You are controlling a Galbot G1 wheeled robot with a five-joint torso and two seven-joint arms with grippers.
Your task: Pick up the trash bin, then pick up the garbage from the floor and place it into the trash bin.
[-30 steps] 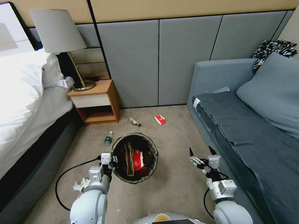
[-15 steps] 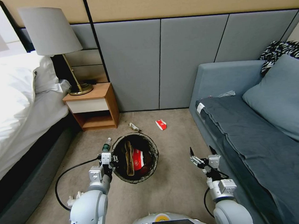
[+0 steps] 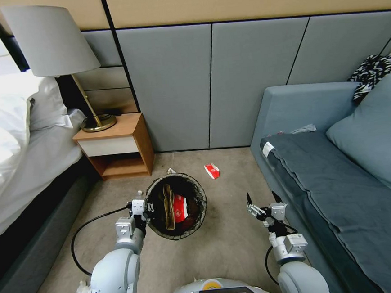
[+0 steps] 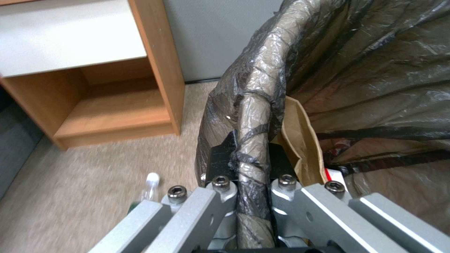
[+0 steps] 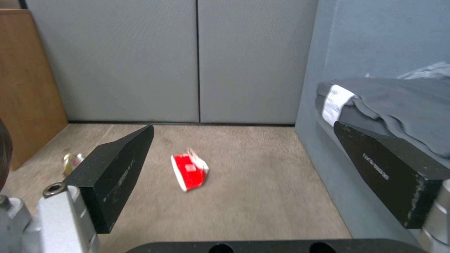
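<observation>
Mid-cleanup in a bedroom, bin [image 3: 177, 206] already lifted and held at lower centre of the head view, left gripper [image 3: 142, 210] clamped on its bag-wrapped rim at the left edge — confirmed in the left wrist view, fingers [image 4: 220, 182] pinched either side of the liner-covered rim [image 4: 253, 116]. Inside the bin, a brown paper bag [image 3: 168, 207] and a red-and-white packet [image 3: 179, 208], so part of the pickup judged done. Left on the carpet: a red packet [image 3: 212, 171] just above and right of the bin, centre frame, lying near the wall panels; seen again between the spread fingers in the right wrist view [image 5: 189, 171]. A small yellowish wrapper [image 5: 71, 161] at far left of that same view, peeking out past the bin's top edge in the head view [image 3: 171, 170]. A clear bottle [image 4: 150, 184] low in the left wrist view, beside the bin and near the nightstand [image 3: 114, 146]. Something white and crumpled, possibly tissue [image 3: 83, 290], at lower left beside the left arm — too partial to be sure. Right gripper [image 3: 263, 204] at lower right of the head view, jaws wide apart and empty, hanging above bare carpet next to the sofa [image 3: 343, 189], aimed toward the red packet. By this reckoning, first step complete, collection roughly half through, with several pieces left to gather.
</observation>
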